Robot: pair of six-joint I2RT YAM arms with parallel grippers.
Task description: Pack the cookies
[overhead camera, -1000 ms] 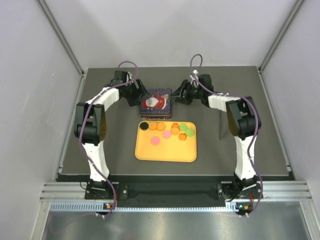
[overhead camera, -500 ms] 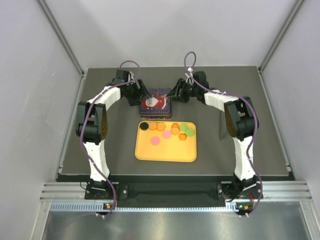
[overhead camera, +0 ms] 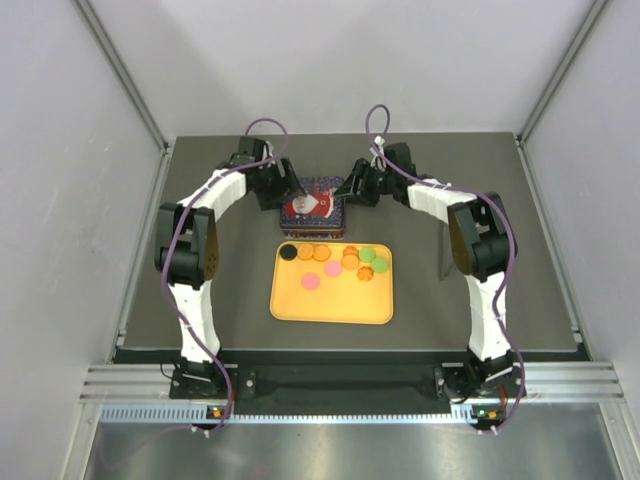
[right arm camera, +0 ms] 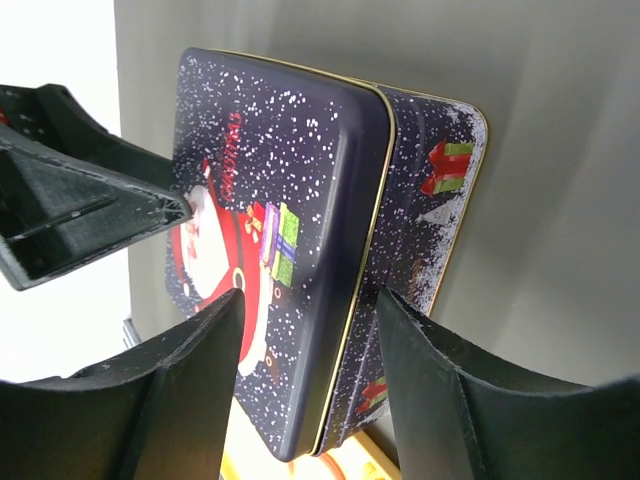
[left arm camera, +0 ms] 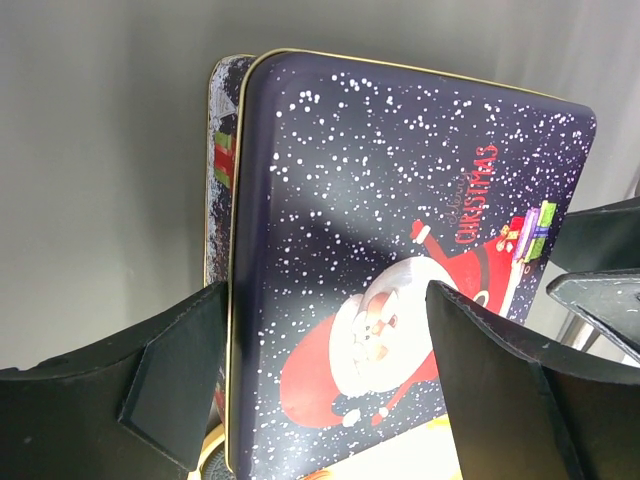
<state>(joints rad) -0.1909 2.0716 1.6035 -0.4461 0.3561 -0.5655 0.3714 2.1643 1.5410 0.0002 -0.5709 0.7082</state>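
Note:
Several cookies, mostly orange (overhead camera: 322, 253) with pink (overhead camera: 311, 282), green (overhead camera: 378, 264) and one black (overhead camera: 287, 252), lie along the far side of a yellow tray (overhead camera: 330, 305). Behind the tray sits a dark blue Christmas tin (overhead camera: 312, 205) with a Santa lid (left arm camera: 400, 200). My left gripper (overhead camera: 290, 192) is open, and in the left wrist view (left arm camera: 330, 370) its jaws straddle the tin's left edge. My right gripper (overhead camera: 350, 190) is open, and in the right wrist view (right arm camera: 310, 370) its jaws straddle the lid's right rim (right arm camera: 365, 230). Neither holds anything.
The tin and tray sit mid-table on a dark mat (overhead camera: 480, 290). Grey walls enclose the table on the left, right and far sides. The two grippers face each other closely across the tin.
Both grippers have shifted only slightly at the tin, the left moving right and the right moving left. The tin, tray and cookies have not moved.

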